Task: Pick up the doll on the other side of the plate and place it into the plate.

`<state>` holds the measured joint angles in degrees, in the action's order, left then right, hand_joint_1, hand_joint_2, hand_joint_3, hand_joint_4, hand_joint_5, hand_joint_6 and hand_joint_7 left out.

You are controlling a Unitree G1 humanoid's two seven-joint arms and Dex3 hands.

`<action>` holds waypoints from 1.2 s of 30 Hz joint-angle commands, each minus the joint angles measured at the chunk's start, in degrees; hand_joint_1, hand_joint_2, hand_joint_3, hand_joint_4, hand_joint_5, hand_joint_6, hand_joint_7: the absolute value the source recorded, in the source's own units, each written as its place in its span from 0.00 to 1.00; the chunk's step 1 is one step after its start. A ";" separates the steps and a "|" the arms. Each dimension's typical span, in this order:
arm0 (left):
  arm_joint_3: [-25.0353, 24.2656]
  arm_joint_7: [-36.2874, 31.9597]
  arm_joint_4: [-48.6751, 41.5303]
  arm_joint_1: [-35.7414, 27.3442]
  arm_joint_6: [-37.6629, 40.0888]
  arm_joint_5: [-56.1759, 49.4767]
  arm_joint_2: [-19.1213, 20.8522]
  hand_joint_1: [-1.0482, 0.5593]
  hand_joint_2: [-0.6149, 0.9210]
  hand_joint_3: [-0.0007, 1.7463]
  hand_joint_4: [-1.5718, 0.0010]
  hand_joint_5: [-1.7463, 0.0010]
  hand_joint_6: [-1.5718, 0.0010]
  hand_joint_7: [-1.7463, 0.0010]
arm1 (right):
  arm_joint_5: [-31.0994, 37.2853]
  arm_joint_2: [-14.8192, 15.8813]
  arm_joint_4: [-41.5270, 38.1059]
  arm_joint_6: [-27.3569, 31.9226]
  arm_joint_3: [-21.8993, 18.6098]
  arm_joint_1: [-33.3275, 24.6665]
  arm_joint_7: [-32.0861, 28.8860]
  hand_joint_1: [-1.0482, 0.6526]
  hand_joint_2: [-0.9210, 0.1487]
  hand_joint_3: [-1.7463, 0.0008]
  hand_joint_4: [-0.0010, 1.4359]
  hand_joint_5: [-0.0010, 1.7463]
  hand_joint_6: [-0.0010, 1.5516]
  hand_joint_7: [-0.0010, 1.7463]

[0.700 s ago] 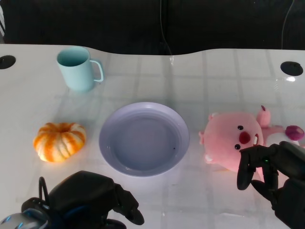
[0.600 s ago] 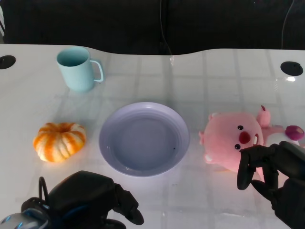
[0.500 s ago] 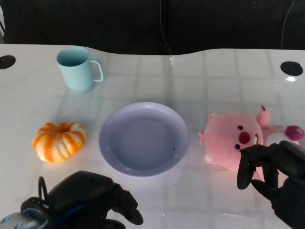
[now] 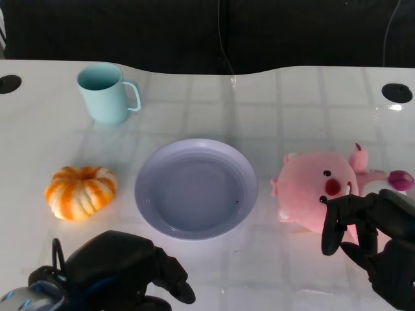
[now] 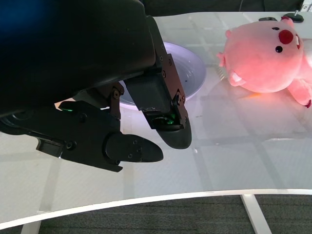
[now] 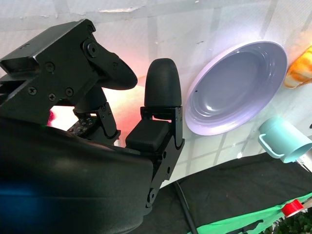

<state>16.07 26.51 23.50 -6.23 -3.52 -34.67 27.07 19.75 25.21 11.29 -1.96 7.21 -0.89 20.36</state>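
We see the pink plush pig doll lying on the white table at three o'clock of the round lavender plate, apart from its rim. Our right hand hovers at the doll's five o'clock edge, fingers apart and grasping nothing; we cannot tell whether a fingertip touches the plush. Our left hand rests at the plate's seven o'clock, released and empty. The orange-and-white pumpkin sits at nine o'clock, the light-blue mug at eleven.
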 commanded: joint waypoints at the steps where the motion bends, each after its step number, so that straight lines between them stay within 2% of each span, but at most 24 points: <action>1: -0.49 0.24 0.14 0.18 -0.24 0.43 1.03 0.51 1.00 0.15 0.52 0.31 0.31 0.99 | -0.15 0.41 -0.23 0.45 -0.55 0.25 -0.37 0.60 0.44 0.33 0.57 0.96 0.53 0.73; 5: -0.50 -0.21 -0.21 0.22 -0.89 0.17 1.27 0.51 1.00 0.16 0.52 0.31 0.31 1.00 | -0.55 -0.03 -0.58 -0.31 -0.79 0.16 -1.21 0.60 0.46 0.33 0.57 0.95 0.53 0.72; 8: -0.63 -0.38 -0.29 0.16 -1.05 0.16 1.16 0.52 1.00 0.14 0.52 0.28 0.31 0.99 | -1.29 -1.11 -0.37 -0.10 -1.43 -0.16 -2.62 0.60 0.46 0.33 0.56 0.89 0.52 0.67; 10: -0.70 -0.06 -0.13 0.10 -0.71 0.24 1.06 0.51 1.00 0.14 0.53 0.27 0.31 1.00 | -1.31 -1.90 -0.32 -0.81 -1.96 -0.43 -4.39 0.60 0.41 0.40 0.56 0.80 0.52 0.59; 13: -0.81 -0.06 -0.26 0.14 -0.79 0.39 1.10 0.51 1.00 0.14 0.53 0.28 0.31 1.00 | -0.36 -2.48 -0.65 -2.99 -2.56 -0.55 -7.30 0.57 0.21 0.68 0.53 0.64 0.52 0.38; 15: -0.87 0.00 -0.37 0.24 -0.85 0.39 1.20 0.51 1.00 0.15 0.53 0.28 0.31 1.00 | 0.03 -2.90 -1.13 -4.52 -2.89 -0.54 -9.22 0.55 0.15 0.75 0.51 0.55 0.52 0.27; 18: -1.05 0.26 -0.20 0.17 -0.40 0.69 1.11 0.51 1.00 0.15 0.53 0.27 0.31 1.00 | 0.79 -3.76 -2.40 -6.91 -3.55 -0.29 -12.94 0.53 0.14 0.79 0.49 0.40 0.50 0.13; 20: -1.12 0.32 -0.21 0.15 -0.46 0.77 1.23 0.51 1.00 0.15 0.53 0.27 0.31 1.00 | 2.35 -3.22 -2.51 -7.06 -3.83 -0.03 -14.38 0.48 0.10 0.81 0.38 0.32 0.42 0.06; 21: -1.15 0.29 -0.23 0.13 -0.53 0.81 1.28 0.51 1.00 0.15 0.53 0.28 0.31 1.00 | 3.70 -2.84 -2.45 -7.06 -4.01 0.08 -15.36 0.46 0.06 0.85 0.34 0.29 0.38 0.03; 22: -1.16 0.27 -0.24 0.12 -0.55 0.86 1.30 0.51 1.00 0.15 0.53 0.28 0.31 1.00 | 4.66 -2.62 -2.39 -7.04 -4.11 0.14 -16.03 0.44 0.03 0.90 0.31 0.26 0.34 0.01; 24: -1.17 0.15 -0.34 0.17 -0.70 0.79 1.39 0.51 1.00 0.15 0.53 0.27 0.31 0.99 | 6.74 -2.23 -2.59 -7.10 -4.43 0.39 -17.65 0.41 0.01 0.94 0.26 0.24 0.29 0.00; 26: -1.22 0.09 -0.32 0.15 -0.69 0.92 1.32 0.51 1.00 0.14 0.52 0.27 0.31 0.99 | 8.96 -1.74 -2.56 -6.41 -4.78 0.66 -18.67 0.37 0.00 0.96 0.17 0.22 0.22 0.00; 29: -1.28 0.30 -0.14 0.14 -0.64 1.04 1.43 0.51 1.00 0.14 0.53 0.27 0.31 0.99 | 12.60 -1.28 -2.21 -4.95 -5.11 0.94 -19.90 0.33 0.00 0.98 0.10 0.20 0.19 0.00; 33: -1.16 1.28 0.53 0.34 0.65 0.94 1.32 0.51 1.00 0.16 0.54 0.28 0.31 1.00 | 17.18 -0.69 0.10 1.29 -4.88 1.47 -17.08 0.27 0.01 0.99 0.02 0.23 0.15 0.00; 36: -0.91 1.33 0.66 0.47 0.99 0.69 1.21 0.50 1.00 0.16 0.54 0.29 0.31 1.00 | 18.61 -0.13 1.78 5.31 -4.50 1.77 -13.87 0.25 0.01 1.00 0.00 0.23 0.13 0.00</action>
<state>15.46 27.20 23.47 -6.08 -2.95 -33.99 27.44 37.80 23.79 11.66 1.69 3.09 0.05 5.04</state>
